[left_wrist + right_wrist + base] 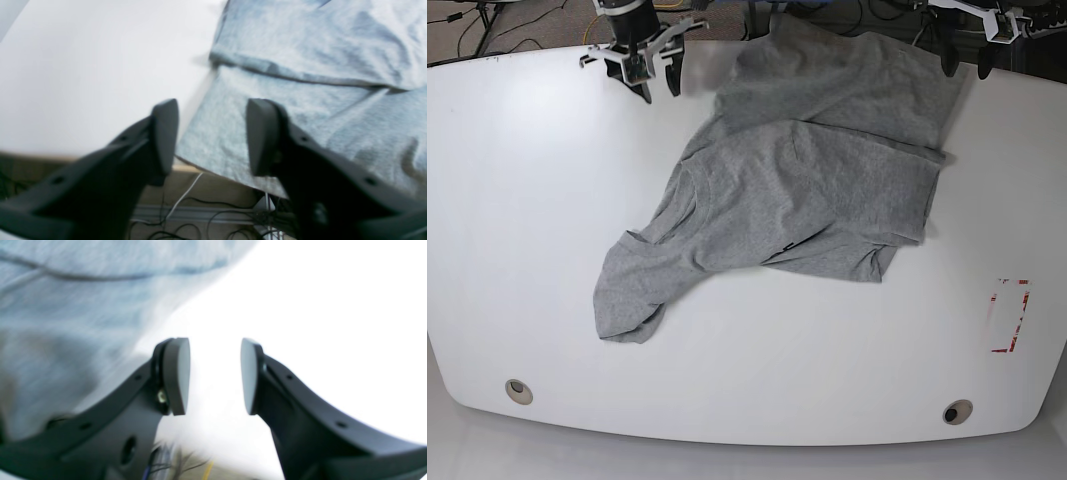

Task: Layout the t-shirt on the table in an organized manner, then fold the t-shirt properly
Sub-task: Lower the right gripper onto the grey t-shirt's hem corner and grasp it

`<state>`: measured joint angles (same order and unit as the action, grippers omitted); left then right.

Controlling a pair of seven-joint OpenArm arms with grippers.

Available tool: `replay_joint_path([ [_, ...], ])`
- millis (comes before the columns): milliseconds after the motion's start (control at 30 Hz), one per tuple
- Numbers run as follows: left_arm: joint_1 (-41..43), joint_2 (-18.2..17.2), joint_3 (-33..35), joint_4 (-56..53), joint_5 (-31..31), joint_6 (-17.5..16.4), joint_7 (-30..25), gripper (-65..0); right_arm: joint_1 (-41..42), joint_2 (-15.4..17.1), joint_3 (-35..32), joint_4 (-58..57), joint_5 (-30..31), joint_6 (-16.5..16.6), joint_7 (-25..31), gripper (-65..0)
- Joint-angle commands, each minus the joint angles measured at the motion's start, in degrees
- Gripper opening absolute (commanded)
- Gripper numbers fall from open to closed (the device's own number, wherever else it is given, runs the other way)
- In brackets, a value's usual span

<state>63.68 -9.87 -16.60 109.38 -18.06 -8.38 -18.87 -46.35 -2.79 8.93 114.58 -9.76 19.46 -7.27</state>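
The grey t-shirt (pixel 807 180) lies crumpled and partly doubled over on the white table (pixel 527 200), running from the far edge down to a sleeve at the front left. My left gripper (pixel 964 60) hovers at the shirt's far right corner. In the left wrist view it (pixel 213 136) stands open above the shirt's (pixel 300 100) hem at the table (pixel 83 66) edge, gripping nothing. My right gripper (pixel 659 78) hangs by the shirt's far left side. The right wrist view shows it (pixel 213 376) open over bare table (pixel 317 306), the shirt (pixel 66 323) to its left.
A red-and-white mark (pixel 1010 315) sits near the table's right edge. Two metal grommets (pixel 519 391) (pixel 957 411) lie along the front edge. Cables (pixel 200 216) hang below the far edge of the table.
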Motion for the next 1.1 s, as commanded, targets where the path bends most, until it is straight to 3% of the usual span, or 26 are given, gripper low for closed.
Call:
replay_joint_path([
  [0,-1.0,0.7,-0.2,0.8,-0.2,-0.2,-1.7,-25.0,3.4,0.3,0.1,1.0,0.7,0.0,-0.7,-40.3],
  [100,-1.8,1.7,-0.3,0.8,-0.1,-0.2,-1.7,-18.6,7.9,0.4,0.1,1.0,0.7,0.1,-4.6,-40.3],
  [233,-1.9,2.0,-0.3,1.0,-0.1,-0.2,-0.4,-17.2,13.2,0.5,0.1,1.0,0.7,0.1,-9.7,-37.1],
  [400,-3.9,2.0,-0.3,1.0,-0.2,-0.2,1.4,-17.2,20.3,0.5,0.1,0.7,0.7,0.1,-15.3,-20.9],
  [467,-4.6,2.0,-0.4,1.0,-0.2,-0.2,1.7,-17.2,22.6,0.4,0.1,0.6,0.7,0.1,-17.2,-17.3],
  [833,-6.7,1.7,-0.5,0.9,-0.4,-0.2,1.8,-16.9,35.2,0.0,0.3,-3.5,0.7,0.0,-25.2,-17.0],
  [1067,-7.1,1.8,-0.5,0.9,-0.2,-0.2,1.8,-16.9,42.7,-1.5,7.4,-10.4,4.5,0.1,-26.2,-17.0],
])
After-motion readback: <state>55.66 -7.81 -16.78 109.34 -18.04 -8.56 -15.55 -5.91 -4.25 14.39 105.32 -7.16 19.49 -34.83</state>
